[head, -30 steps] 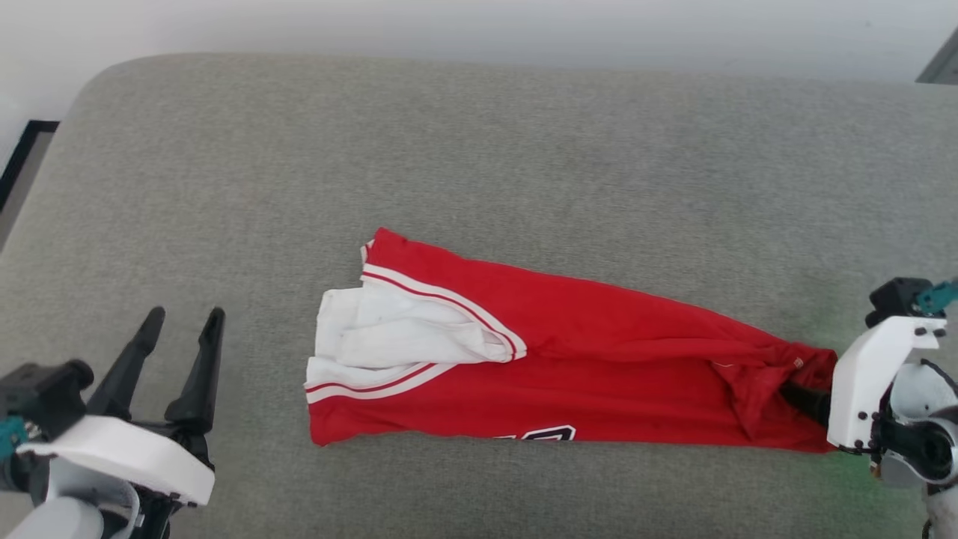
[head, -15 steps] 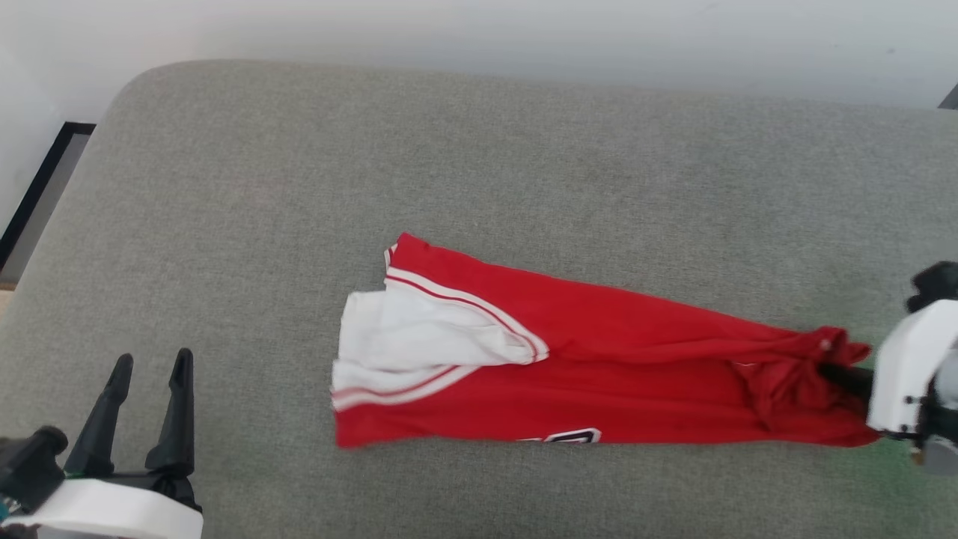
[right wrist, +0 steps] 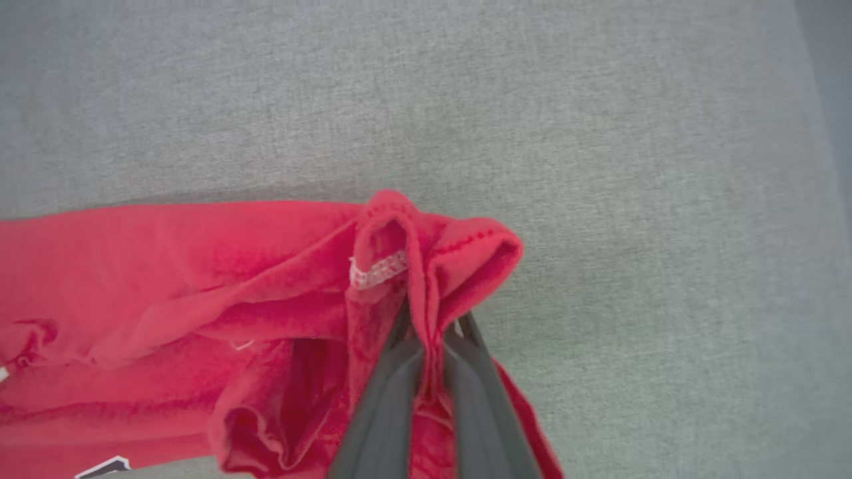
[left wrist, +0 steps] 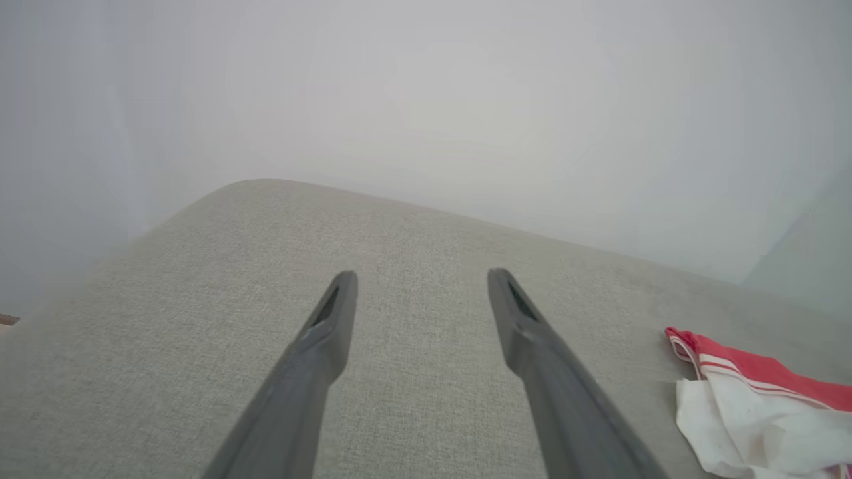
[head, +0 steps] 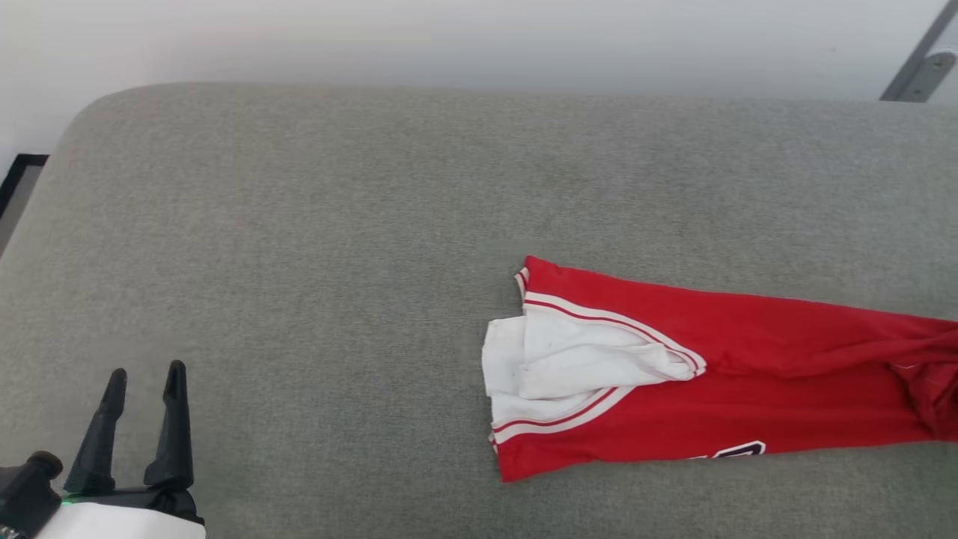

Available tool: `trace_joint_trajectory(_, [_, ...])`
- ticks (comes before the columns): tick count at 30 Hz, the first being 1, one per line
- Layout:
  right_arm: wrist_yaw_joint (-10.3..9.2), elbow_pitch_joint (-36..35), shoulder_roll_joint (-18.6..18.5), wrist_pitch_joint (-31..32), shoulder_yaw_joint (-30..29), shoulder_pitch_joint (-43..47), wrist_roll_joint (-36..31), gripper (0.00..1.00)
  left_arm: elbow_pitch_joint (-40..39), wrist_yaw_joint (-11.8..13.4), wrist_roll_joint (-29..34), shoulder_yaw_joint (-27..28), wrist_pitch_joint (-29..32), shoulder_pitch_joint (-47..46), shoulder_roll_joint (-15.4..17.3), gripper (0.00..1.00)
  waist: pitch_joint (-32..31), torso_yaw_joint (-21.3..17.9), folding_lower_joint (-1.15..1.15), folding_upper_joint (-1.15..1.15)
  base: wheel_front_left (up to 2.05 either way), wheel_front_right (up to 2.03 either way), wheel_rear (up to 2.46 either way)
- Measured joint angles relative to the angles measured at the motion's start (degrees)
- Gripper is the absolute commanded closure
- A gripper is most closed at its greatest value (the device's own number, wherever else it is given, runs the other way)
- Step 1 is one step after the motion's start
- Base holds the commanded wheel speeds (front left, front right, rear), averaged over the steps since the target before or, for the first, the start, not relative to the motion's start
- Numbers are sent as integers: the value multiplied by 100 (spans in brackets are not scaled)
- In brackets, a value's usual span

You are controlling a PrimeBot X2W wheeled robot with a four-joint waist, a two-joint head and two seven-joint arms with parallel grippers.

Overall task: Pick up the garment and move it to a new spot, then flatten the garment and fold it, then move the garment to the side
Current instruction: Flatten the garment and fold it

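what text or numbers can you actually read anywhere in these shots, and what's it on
No text reads in full.
On the garment, head view: a black white-outlined marking at its near edge, mostly folded under, unreadable.
Right wrist view: a small white strip in the bunched red hem, no legible characters.

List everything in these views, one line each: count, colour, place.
jersey: one, red with white trim, stretched out on the cushion's right half
cushion: one, grey fabric, under the jersey
wall: one, pale, behind the cushion
metal bar: one, grey, top right corner of the head view
dark frame: one, black, beyond the cushion's left edge
left gripper: one, dark fingers, open, over bare cushion at lower left
right gripper: one, dark fingers, shut on the jersey's bunched end
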Motion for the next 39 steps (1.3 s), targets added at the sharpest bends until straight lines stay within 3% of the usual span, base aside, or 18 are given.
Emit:
trace_joint_trajectory(5, [0,-253,114,177,152,-111,58,100,56,-142,83,120,0,-2,-177,0,-23,-93,0,0,0,0,0])
trace_joint_trajectory(15, [0,-2424,621,711,907,413,431,100,36,-266,210,271,0,52,-375,0,-80,-37,0,0,0,0,0])
trace_joint_trajectory(20, [0,-2981,968,770,1443,465,401,100,70,-291,234,186,0,39,-413,0,-73,137,0,0,0,0,0])
trace_joint_trajectory(28, [0,-2728,1452,498,2261,170,353,100,171,-333,232,-10,0,-123,-460,0,-78,468,0,0,0,0,0])
trace_joint_trajectory(35, [0,-1928,1703,123,2918,-288,328,100,289,-341,205,-205,0,-266,-499,0,-79,773,0,0,0,0,0])
trace_joint_trajectory(36, [0,-1817,1733,87,2987,-336,334,74,298,-341,194,-214,0,-281,-503,0,-80,805,0,0,0,0,0])
trace_joint_trajectory(38, [0,-1636,1768,-13,3134,-435,331,0,311,-342,186,-207,0,-291,-505,0,-85,849,0,0,0,0,0])
trace_joint_trajectory(39, [0,-1572,1770,-58,3178,-483,344,0,315,-342,182,-204,0,-291,-508,0,-88,862,0,0,0,0,0])
